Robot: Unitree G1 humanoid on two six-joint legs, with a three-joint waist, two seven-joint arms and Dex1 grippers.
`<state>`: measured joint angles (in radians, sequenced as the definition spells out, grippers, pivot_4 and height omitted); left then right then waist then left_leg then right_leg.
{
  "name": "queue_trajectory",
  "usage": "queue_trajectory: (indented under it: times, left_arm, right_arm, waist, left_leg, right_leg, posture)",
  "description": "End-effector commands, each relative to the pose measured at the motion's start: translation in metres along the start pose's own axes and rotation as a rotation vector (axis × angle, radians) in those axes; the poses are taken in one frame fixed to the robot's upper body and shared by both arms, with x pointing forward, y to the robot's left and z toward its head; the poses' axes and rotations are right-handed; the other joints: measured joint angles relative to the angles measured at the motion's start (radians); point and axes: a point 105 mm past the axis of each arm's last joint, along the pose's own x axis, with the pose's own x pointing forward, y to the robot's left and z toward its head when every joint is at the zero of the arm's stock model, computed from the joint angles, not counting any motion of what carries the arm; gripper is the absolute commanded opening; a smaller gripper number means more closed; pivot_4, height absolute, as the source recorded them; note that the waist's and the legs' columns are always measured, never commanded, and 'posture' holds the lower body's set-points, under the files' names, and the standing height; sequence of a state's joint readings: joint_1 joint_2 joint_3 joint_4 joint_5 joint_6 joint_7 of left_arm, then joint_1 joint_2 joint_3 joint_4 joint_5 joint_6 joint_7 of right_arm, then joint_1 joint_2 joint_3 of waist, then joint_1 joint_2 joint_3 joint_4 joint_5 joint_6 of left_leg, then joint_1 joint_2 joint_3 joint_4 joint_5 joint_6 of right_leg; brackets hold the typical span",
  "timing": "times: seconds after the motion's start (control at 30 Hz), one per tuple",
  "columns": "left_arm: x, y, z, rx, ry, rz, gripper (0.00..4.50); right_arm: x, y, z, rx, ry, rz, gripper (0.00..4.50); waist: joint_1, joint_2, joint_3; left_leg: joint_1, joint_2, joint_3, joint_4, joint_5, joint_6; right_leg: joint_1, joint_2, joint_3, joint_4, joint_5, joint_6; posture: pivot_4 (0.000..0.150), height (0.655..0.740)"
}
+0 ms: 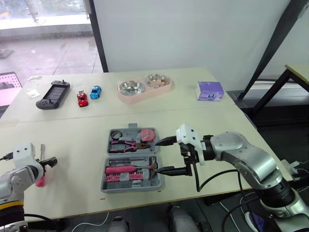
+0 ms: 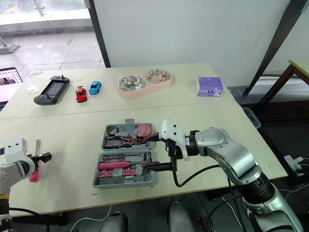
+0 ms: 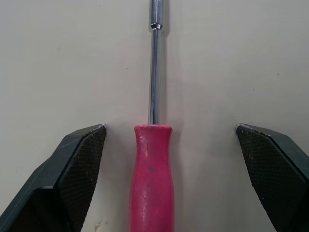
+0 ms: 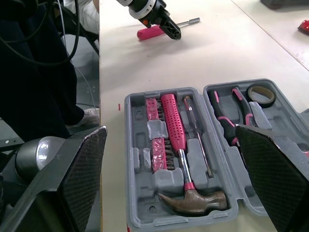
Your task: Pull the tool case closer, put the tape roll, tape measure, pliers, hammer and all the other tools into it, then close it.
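The grey tool case [image 1: 130,180] lies open near the table's front edge. Its front half holds a pink-handled hammer [image 4: 176,133] and bits. The back half holds pliers [image 1: 126,145], a tape roll [image 1: 116,134] and a pink tape measure [image 1: 147,135]. My right gripper [image 1: 155,157] hovers open at the case's right side, one finger by each half. At the far left a pink-handled screwdriver [image 3: 151,179] lies on the table. My left gripper [image 3: 170,126] is open astride its handle, with both pads clear of it.
Along the far side of the table [image 1: 72,140] sit a black game controller [image 1: 53,94], a red toy car [image 1: 82,99], a blue toy car [image 1: 95,92], a pink double bowl [image 1: 144,87] and a purple packet [image 1: 209,91].
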<state>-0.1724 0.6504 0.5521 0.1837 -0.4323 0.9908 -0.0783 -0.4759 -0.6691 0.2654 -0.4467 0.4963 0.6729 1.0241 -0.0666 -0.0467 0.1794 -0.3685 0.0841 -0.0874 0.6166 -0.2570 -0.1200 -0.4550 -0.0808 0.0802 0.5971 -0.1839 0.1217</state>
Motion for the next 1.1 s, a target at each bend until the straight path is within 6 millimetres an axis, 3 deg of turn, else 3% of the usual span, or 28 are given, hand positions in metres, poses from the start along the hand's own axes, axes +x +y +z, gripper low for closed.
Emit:
queue_trajectory:
  times: [0.03, 0.17, 0.3, 0.57, 0.7, 0.83, 0.93, 1.0, 1.1]
  left_arm:
    - [0.002, 0.007, -0.018, -0.015, 0.064, 0.028, 4.50]
    - [0.000, 0.005, -0.018, -0.018, 0.064, 0.023, 2.75]
    - [-0.001, 0.005, -0.018, -0.032, 0.063, 0.021, 0.55]
    - [-0.003, -0.002, -0.011, -0.031, 0.025, 0.006, 0.46]
    - [-0.013, -0.017, 0.026, -0.010, -0.150, -0.049, 0.46]
    - [-0.037, -0.041, 0.060, 0.220, -0.312, -0.153, 0.46]
    - [-0.062, -0.072, 0.081, 0.408, -0.453, -0.317, 0.46]
    - [-0.079, -0.096, 0.079, 0.570, -0.486, -0.477, 0.46]
    - [-0.097, -0.121, 0.046, 0.809, -0.298, -0.737, 0.46]
  right_arm:
    - [-0.001, 0.002, 0.009, -0.037, -0.024, -0.005, 4.45]
    - [0.001, 0.003, 0.008, -0.033, -0.020, 0.000, 4.50]
    - [0.001, 0.003, 0.006, -0.030, -0.014, -0.001, 4.50]
    - [0.002, 0.001, 0.005, -0.031, -0.008, -0.011, 4.50]
    - [0.002, 0.000, 0.004, -0.031, -0.004, -0.019, 4.50]
    - [0.002, -0.002, 0.005, -0.030, -0.011, -0.042, 4.50]
    - [0.000, -0.003, 0.004, -0.024, -0.009, -0.059, 4.50]
    - [-0.001, -0.004, 0.003, -0.021, -0.006, -0.071, 4.50]
    - [-0.005, -0.008, 0.003, -0.017, -0.003, -0.092, 4.50]
  waist:
    - [-0.001, 0.000, 0.000]
    - [-0.003, 0.000, 0.000]
    - [-0.002, 0.001, 0.000]
    - [-0.002, 0.001, 0.000]
    - [0.002, 0.001, 0.000]
    - [0.012, -0.002, 0.001]
    - [0.013, -0.002, 0.001]
    - [0.016, -0.002, 0.001]
    - [0.015, -0.001, 0.002]
  left_leg:
    - [0.000, 0.000, 0.000, 0.000, 0.000, 0.000]
    - [0.000, 0.000, 0.000, 0.000, 0.000, 0.000]
    - [0.001, 0.000, 0.000, 0.000, 0.000, 0.000]
    - [0.001, 0.000, 0.000, -0.001, 0.000, 0.000]
    - [0.000, 0.000, 0.000, -0.001, 0.000, 0.000]
    - [-0.002, 0.000, -0.001, 0.000, 0.000, 0.000]
    - [-0.004, 0.000, -0.001, 0.001, 0.000, 0.000]
    - [-0.005, 0.000, -0.001, 0.000, 0.000, -0.001]
    - [-0.005, 0.000, 0.000, -0.002, 0.000, 0.000]
  right_leg:
    - [0.000, 0.000, 0.000, 0.000, 0.000, 0.000]
    - [0.000, 0.000, 0.000, 0.000, 0.000, 0.000]
    - [0.000, 0.000, 0.000, 0.000, 0.000, 0.000]
    - [0.001, 0.000, 0.000, -0.001, 0.000, 0.000]
    - [0.001, 0.000, 0.000, -0.001, 0.000, 0.000]
    - [0.000, 0.000, 0.000, -0.001, 0.000, 0.000]
    - [-0.002, 0.000, 0.000, -0.002, 0.001, -0.001]
    - [-0.003, 0.000, 0.000, -0.002, 0.001, -0.002]
    - [-0.005, 0.000, 0.000, -0.002, 0.001, -0.002]
  posture:
    - [0.150, 0.7387]
    - [0.150, 0.7387]
    - [0.150, 0.7387]
    - [0.150, 0.7387]
    - [0.150, 0.7387]
    - [0.150, 0.7387]
    - [0.150, 0.7387]
    - [0.150, 0.7387]
    - [0.150, 0.7387]
